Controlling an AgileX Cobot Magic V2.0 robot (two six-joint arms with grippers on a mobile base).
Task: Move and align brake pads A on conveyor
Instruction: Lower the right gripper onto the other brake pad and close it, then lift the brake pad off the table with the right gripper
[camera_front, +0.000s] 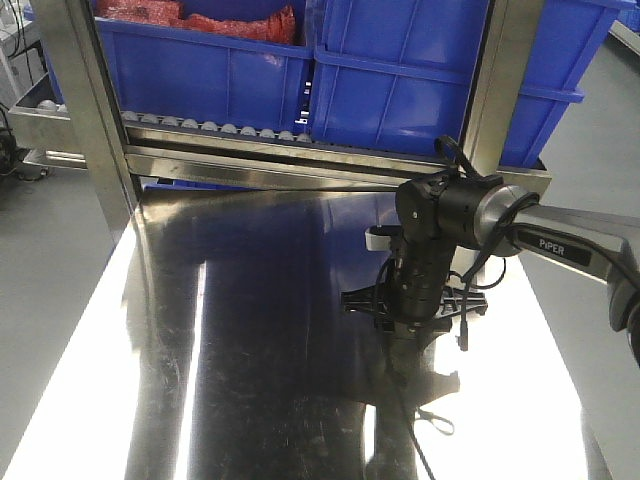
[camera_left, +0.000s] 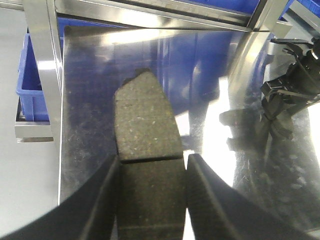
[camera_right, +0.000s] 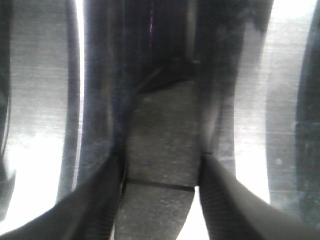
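The left pincer (camera_left: 152, 160) is clenched on a flat, curved dark-grey brake pad (camera_left: 145, 120), with one black finger (camera_left: 102, 200) against each long side. The grip sits at the groove that runs across the speckled friction face. The free end of the pad points toward the far edge of the shiny steel worktop (camera_front: 250, 330) and lies over the worktop's left half, not far from the left edge. The left wrist view does not show whether the pad touches the steel or is held above it.

The right pincer (camera_right: 161, 155) grasps a second brake pad (camera_right: 162, 120) in the same way, its fingers (camera_right: 100, 200) closed against both sides just above that pad's groove. This view is blurred, and the steel surface fills it close behind the pad. In the front-facing view the black right arm (camera_front: 560, 240), marked PIPER, bends down at the wrist over the right half of the worktop, and its reflection shows in the metal below it. From there the second pad is hidden under the wrist.

Beyond the far edge, large blue plastic bins (camera_front: 400, 90) stand on a roller rack (camera_front: 200, 125) in a steel frame. One bin holds red bagged goods (camera_front: 200, 20).
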